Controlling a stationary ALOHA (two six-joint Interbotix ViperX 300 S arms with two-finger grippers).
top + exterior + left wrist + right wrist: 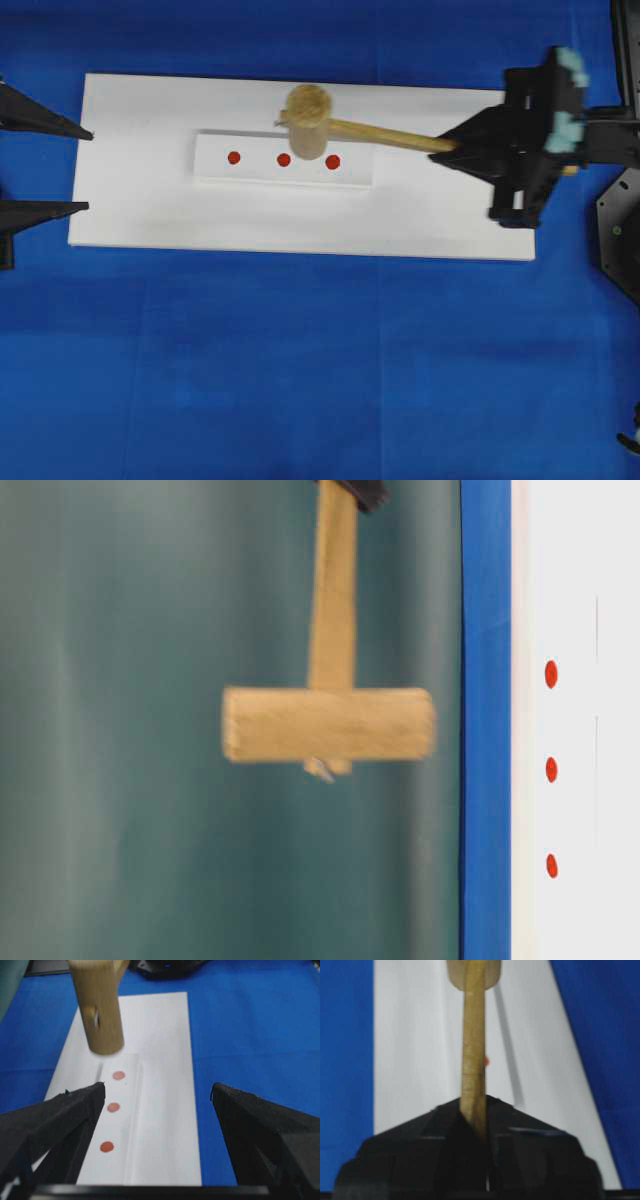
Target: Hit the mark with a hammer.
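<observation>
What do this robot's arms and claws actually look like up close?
Both are matte black. The left gripper has two long wedge-shaped fingers with a rough, grainy surface. The right gripper tapers to a point from a blocky black frame bearing pale teal parts.
</observation>
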